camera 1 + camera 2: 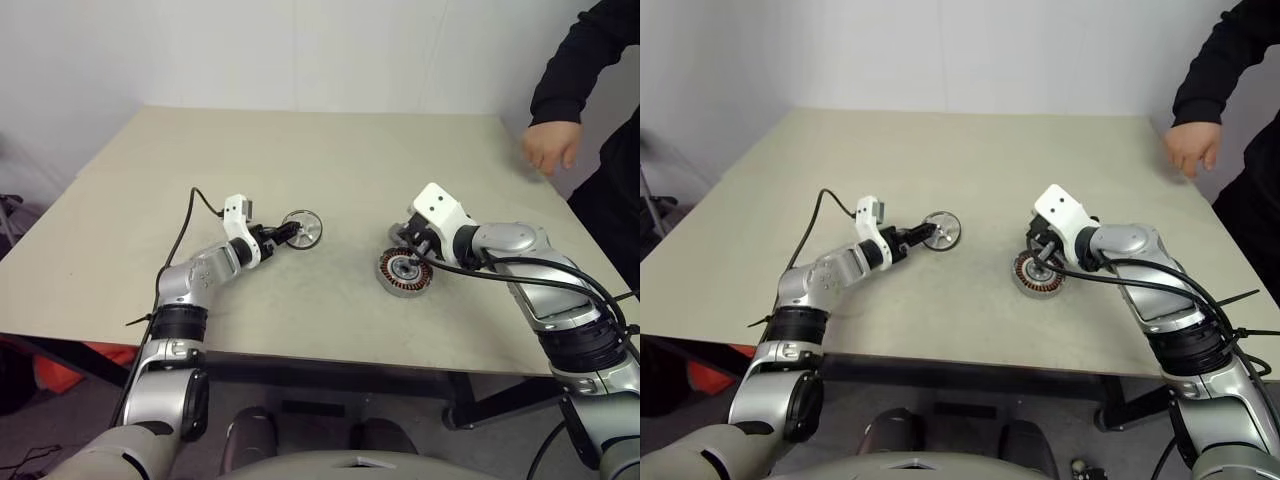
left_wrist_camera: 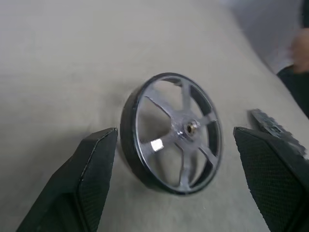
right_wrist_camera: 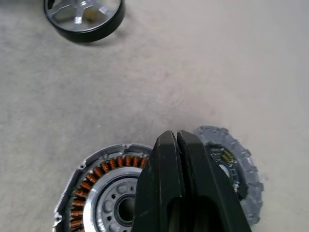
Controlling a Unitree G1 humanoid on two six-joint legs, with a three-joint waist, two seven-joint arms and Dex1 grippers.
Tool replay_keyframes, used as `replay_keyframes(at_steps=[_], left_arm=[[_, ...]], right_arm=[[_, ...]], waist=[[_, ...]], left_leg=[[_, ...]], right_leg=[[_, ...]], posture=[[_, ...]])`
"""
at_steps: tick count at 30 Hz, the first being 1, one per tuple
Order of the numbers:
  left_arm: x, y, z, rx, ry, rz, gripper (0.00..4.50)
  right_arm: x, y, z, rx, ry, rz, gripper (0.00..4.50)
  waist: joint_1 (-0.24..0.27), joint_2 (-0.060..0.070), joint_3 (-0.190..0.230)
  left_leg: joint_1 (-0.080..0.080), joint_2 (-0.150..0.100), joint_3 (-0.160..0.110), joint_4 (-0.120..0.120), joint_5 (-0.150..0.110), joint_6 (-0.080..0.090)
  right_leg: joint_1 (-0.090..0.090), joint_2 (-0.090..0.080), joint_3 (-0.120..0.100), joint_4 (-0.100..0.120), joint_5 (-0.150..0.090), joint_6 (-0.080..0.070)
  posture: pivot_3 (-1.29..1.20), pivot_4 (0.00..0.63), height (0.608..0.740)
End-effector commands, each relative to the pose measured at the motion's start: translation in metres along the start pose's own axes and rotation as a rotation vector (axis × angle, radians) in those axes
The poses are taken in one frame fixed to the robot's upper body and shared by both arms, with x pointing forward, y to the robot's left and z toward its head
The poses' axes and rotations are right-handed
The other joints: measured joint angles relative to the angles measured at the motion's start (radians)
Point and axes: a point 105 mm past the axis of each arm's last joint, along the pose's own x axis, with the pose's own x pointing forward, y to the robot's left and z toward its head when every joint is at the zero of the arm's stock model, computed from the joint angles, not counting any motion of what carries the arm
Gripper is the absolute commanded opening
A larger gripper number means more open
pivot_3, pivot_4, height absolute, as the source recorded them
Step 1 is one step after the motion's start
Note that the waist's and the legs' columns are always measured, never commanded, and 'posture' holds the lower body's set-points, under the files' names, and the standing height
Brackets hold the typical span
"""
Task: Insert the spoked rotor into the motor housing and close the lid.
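**Left claw lined up on the wheel, nothing grabbed**

The left gripper (image 2: 176,183) is spread wide either side of the spoked rotor (image 1: 302,229) (not touching it) on the table (image 1: 330,160). The right gripper (image 3: 179,145) is pressed together, empty, above the motor housing (image 3: 104,193), partly covering the lid (image 3: 236,169) beside it.

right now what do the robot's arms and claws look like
Both arms are silver-grey metal segments with black ribbed joint bands and white wrist blocks. Black cables loop along each arm, thicker and more numerous on the right. The left claw has two black wedge-shaped fingers with finely textured inner pads. The right claw has the same black fingers with flat-faceted, angular backs.
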Motion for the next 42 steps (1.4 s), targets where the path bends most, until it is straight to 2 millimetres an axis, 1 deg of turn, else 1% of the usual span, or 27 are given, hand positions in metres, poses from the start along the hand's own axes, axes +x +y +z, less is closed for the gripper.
replay_keyframes(at_steps=[1,5,8,14,18,24,28,29,30,35,38,41,42], left_arm=[[0.01,0.004,0.004,0.007,0.018,0.048,4.04],[0.018,0.001,-0.001,0.008,0.047,0.044,4.04],[0.023,-0.013,0.001,-0.046,0.028,-0.037,4.04],[0.025,-0.027,0.006,-0.134,-0.005,-0.122,4.04],[0.026,-0.027,0.006,-0.164,-0.006,-0.114,4.04],[0.027,-0.024,0.001,-0.158,0.007,-0.094,4.04],[0.028,-0.018,-0.003,-0.17,0.016,-0.055,4.04],[0.029,-0.017,-0.004,-0.182,0.014,-0.047,3.63],[0.03,-0.016,-0.004,-0.201,0.01,-0.044,3.49],[0.035,-0.016,-0.004,-0.322,-0.012,-0.041,3.49],[0.038,-0.015,-0.008,-0.343,-0.007,-0.037,3.49],[0.04,-0.018,-0.009,-0.358,0.0,-0.045,2.95],[0.04,-0.018,-0.01,-0.359,0.007,-0.043,2.63]], right_arm=[[-0.006,-0.011,0.018,-0.009,-0.057,-0.055,0.03],[-0.005,-0.011,0.018,-0.004,-0.059,-0.06,0.03],[-0.004,-0.011,0.018,-0.005,-0.058,-0.066,0.03],[-0.003,-0.012,0.019,0.002,-0.061,-0.073,0.03],[-0.002,-0.011,0.02,0.004,-0.063,-0.071,0.03],[0.0,-0.011,0.02,0.006,-0.065,-0.073,0.03],[0.0,-0.011,0.022,0.007,-0.071,-0.075,0.03],[0.0,-0.011,0.022,0.007,-0.071,-0.076,0.0],[0.0,-0.012,0.023,0.007,-0.072,-0.076,0.0],[0.004,-0.01,0.021,0.015,-0.07,-0.071,0.0],[0.006,-0.006,0.02,0.021,-0.07,-0.059,0.0],[0.007,-0.006,0.021,0.02,-0.071,-0.062,0.0],[0.007,-0.007,0.022,0.019,-0.071,-0.065,0.0]], waist=[[0.002,0.0,0.0],[0.005,0.0,0.0],[0.007,0.0,0.0],[0.016,0.0,0.0],[0.024,0.0,0.0],[0.024,0.0,0.0],[0.025,0.0,0.0],[0.025,0.0,0.0],[0.025,0.0,0.0],[0.026,0.0,0.0],[0.027,0.0,0.0],[0.028,0.0,0.0],[0.028,0.0,0.0]], left_leg=[[0.0,0.0,0.0,0.0,0.0,0.0],[0.001,0.0,0.0,0.0,0.0,0.0],[0.003,-0.002,-0.001,0.0,0.0,-0.001],[0.0,-0.003,-0.001,0.0,0.0,0.0],[-0.001,-0.003,-0.001,0.0,0.0,0.0],[-0.001,-0.003,-0.001,-0.001,0.0,0.0],[-0.001,-0.002,-0.001,-0.001,0.0,0.0],[-0.001,-0.003,-0.001,-0.001,0.0,0.0],[-0.001,-0.003,-0.001,-0.001,0.0,0.0],[0.0,-0.003,-0.001,-0.001,0.0,0.0],[0.001,-0.003,-0.001,-0.001,0.0,0.0],[0.001,-0.003,-0.002,-0.001,0.0,0.0],[0.001,-0.004,-0.002,-0.001,0.0,0.0]], right_leg=[[0.0,0.0,0.0,0.0,0.0,0.0],[0.002,0.0,0.0,0.0,0.0,0.0],[0.003,-0.002,0.0,0.0,0.0,0.0],[0.003,-0.003,-0.001,-0.001,0.0,0.0],[0.001,-0.003,-0.001,-0.001,0.0,0.0],[0.001,-0.003,-0.001,-0.001,0.0,0.0],[0.001,-0.003,-0.001,-0.001,0.0,0.0],[0.001,-0.003,-0.001,-0.001,0.0,0.0],[0.001,-0.003,-0.001,-0.001,0.0,0.0],[0.002,-0.003,-0.001,-0.002,0.0,0.001],[0.003,-0.003,-0.001,-0.002,0.0,0.001],[0.003,-0.004,-0.001,-0.002,0.0,0.001],[0.003,-0.004,-0.001,-0.002,0.0,0.001]], posture=[[0.0,0.0,0.74],[0.0,0.0,0.74],[0.0,0.0,0.74],[0.0,0.0,0.74],[0.0,0.0,0.74],[0.0,0.0,0.74],[0.0,0.0,0.74],[0.0,0.0,0.74],[0.0,0.0,0.74],[0.0,0.0,0.74],[0.0,0.0,0.74],[0.0,0.0,0.74],[0.0,0.0,0.74]])
